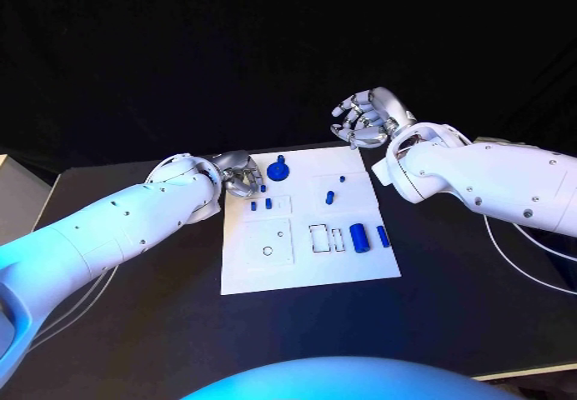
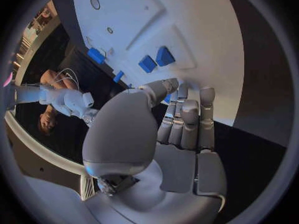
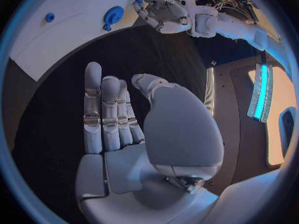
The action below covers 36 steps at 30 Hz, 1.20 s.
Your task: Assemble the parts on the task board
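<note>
At the far left corner of the task board (image 1: 301, 275) my left hand (image 1: 239, 177) sits low with its fingers curled in near a small blue part (image 1: 263, 188), and I cannot tell whether anything is pinched. My right hand (image 1: 370, 117) hangs beyond the far edge, fingers partly curled with the thumb opposite them, holding nothing. I judge a pick is starting: next I need a clean pinch on that part, clear of the round blue knob (image 1: 278, 172) just beside it.
</note>
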Available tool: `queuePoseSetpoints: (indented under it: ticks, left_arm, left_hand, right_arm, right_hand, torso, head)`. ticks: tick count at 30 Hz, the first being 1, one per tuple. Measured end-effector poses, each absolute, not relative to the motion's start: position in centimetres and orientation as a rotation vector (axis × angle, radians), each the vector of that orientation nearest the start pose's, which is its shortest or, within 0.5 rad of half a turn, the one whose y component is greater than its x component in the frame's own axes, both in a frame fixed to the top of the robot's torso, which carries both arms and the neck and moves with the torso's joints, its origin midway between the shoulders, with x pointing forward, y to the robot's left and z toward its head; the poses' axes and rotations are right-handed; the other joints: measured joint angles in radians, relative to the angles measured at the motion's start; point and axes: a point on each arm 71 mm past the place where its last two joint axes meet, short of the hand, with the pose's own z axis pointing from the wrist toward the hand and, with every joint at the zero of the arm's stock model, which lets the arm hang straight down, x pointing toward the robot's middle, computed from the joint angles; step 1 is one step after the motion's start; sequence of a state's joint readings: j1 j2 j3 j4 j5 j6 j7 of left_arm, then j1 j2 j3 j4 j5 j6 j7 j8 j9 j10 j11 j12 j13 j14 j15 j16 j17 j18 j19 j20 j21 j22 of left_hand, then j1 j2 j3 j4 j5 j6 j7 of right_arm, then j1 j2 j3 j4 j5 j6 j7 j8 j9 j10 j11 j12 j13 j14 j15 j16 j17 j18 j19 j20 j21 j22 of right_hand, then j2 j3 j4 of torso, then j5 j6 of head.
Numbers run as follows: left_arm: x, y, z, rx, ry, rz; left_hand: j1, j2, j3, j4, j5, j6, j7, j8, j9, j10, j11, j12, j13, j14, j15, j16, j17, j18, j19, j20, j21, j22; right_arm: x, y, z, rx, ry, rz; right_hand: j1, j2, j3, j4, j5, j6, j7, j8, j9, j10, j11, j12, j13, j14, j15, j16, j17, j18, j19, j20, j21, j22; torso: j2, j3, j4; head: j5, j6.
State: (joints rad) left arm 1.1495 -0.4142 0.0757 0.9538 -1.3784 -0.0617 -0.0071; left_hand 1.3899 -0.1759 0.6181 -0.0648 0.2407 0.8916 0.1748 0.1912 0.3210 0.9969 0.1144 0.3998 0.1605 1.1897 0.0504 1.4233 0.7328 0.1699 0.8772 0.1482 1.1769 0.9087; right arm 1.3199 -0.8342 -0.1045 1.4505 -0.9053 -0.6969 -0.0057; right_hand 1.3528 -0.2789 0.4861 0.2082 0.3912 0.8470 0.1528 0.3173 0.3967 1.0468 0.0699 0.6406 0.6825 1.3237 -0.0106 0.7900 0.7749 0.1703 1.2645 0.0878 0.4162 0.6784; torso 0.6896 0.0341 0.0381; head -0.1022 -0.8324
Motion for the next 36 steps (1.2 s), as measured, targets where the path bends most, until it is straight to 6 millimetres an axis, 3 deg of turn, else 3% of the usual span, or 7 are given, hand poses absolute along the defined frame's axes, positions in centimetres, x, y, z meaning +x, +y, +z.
queuePoseSetpoints:
  ticks: [9,14,16,19,24,31,36]
  left_arm:
    - [56.9,14.3,-21.9,0.058,1.853,-0.680]
    - [57.1,15.1,-20.7,0.011,1.796,-0.714]
    - [57.2,15.5,-19.9,-0.023,1.759,-0.746]
    - [57.2,16.4,-18.7,-0.095,1.706,-0.809]
    - [56.8,18.2,-17.1,-0.258,1.647,-0.943]
    - [54.8,20.5,-17.4,-0.485,1.610,-1.144]
    - [52.8,21.3,-18.3,-0.612,1.591,-1.293]
  left_hand:
    - [0.000,0.000,0.000,0.000,0.000,0.000,0.000,0.000,0.000,-0.001,0.001,0.000,0.000,-0.013,0.000,-0.007,-0.020,0.000,-0.008,0.001,-0.006,-0.006]
    - [-0.005,-0.005,0.000,0.000,0.000,-0.006,0.006,-0.005,-0.001,-0.055,0.017,-0.019,-0.003,-0.154,0.010,-0.082,-0.228,0.000,-0.069,0.008,-0.052,-0.047]
    - [-0.005,-0.005,0.003,0.003,0.000,-0.009,0.009,-0.005,-0.001,-0.070,0.023,-0.022,-0.007,-0.184,0.014,-0.105,-0.265,0.000,-0.080,0.015,-0.063,-0.053]
    - [-0.005,-0.005,0.004,0.004,0.000,-0.003,0.015,-0.005,0.001,-0.073,0.027,-0.022,-0.009,-0.215,0.018,-0.151,-0.301,0.000,-0.104,0.018,-0.087,-0.064]
    - [-0.005,-0.005,0.000,0.009,0.000,0.004,0.022,-0.005,0.005,-0.073,0.027,-0.008,-0.011,-0.242,0.018,-0.239,-0.353,0.000,-0.129,0.018,-0.133,-0.090]
    - [-0.031,0.013,-0.030,0.049,0.000,0.007,0.025,-0.005,0.006,-0.063,0.025,0.002,-0.014,-0.263,0.023,-0.315,-0.393,0.000,-0.147,0.029,-0.204,-0.134]
    - [-0.042,0.013,-0.079,0.099,0.000,0.010,0.023,-0.005,0.015,-0.047,0.023,0.002,-0.023,-0.303,0.028,-0.402,-0.429,0.000,-0.153,0.035,-0.337,-0.222]
  right_arm:
    - [51.7,-24.1,-13.7,0.439,1.354,0.768]
    - [51.8,-24.5,-13.8,0.441,1.362,0.759]
    - [51.9,-24.7,-13.9,0.438,1.372,0.755]
    - [52.0,-24.9,-14.0,0.424,1.395,0.749]
    - [52.2,-25.2,-14.5,0.334,1.468,0.721]
    - [52.0,-25.2,-16.3,0.127,1.569,0.626]
    - [51.9,-25.3,-17.8,-0.026,1.609,0.525]
  right_hand:
    - [0.000,0.000,0.000,0.000,0.000,0.000,0.000,0.000,0.000,0.000,0.000,0.000,0.000,0.000,0.000,0.000,0.000,0.000,0.000,0.000,-0.004,-0.001]
    - [0.000,0.000,0.010,-0.016,0.000,-0.007,0.004,0.000,0.000,-0.020,0.005,-0.041,-0.033,0.020,0.001,0.017,0.035,0.000,0.022,0.001,-0.009,-0.007]
    - [0.000,0.000,0.021,-0.027,0.000,-0.008,0.004,0.000,-0.002,-0.022,0.004,-0.085,-0.075,0.050,0.000,0.061,0.085,0.000,0.042,-0.002,-0.009,-0.007]
    - [0.000,0.000,0.043,-0.049,-0.018,0.008,0.006,0.000,-0.010,-0.013,0.005,-0.179,-0.166,0.118,-0.002,0.220,0.238,0.000,0.104,-0.007,0.130,0.100]
    - [0.013,0.013,0.077,-0.082,-0.051,0.051,0.005,-0.017,-0.023,0.041,0.004,-0.312,-0.288,0.138,-0.005,0.428,0.430,-0.042,0.176,-0.011,0.437,0.344]
    - [0.018,0.009,0.090,-0.095,-0.070,0.068,-0.003,-0.033,-0.030,0.066,0.005,-0.410,-0.369,0.138,-0.005,0.500,0.494,-0.058,0.184,-0.009,0.569,0.456]
    - [0.018,0.008,0.093,-0.098,-0.074,0.073,-0.008,-0.039,-0.031,0.064,0.008,-0.453,-0.405,0.141,-0.002,0.517,0.509,-0.058,0.191,-0.009,0.600,0.486]
  torso:
    - [-0.001,-0.0006,-0.0001]
    - [-0.001,-0.0012,-0.0006]
    - [-0.002,-0.0012,-0.0009]
    - [-0.002,-0.0012,-0.0013]
    - [-0.004,-0.0019,0.0001]
    - [-0.011,-0.0055,0.0028]
    - [-0.018,-0.0108,0.0064]
  head:
    - [0.001,0.004]
    - [0.000,0.007]
    - [0.000,0.009]
    - [-0.001,0.014]
    - [-0.006,0.024]
    - [-0.020,0.039]
    - [-0.034,0.045]
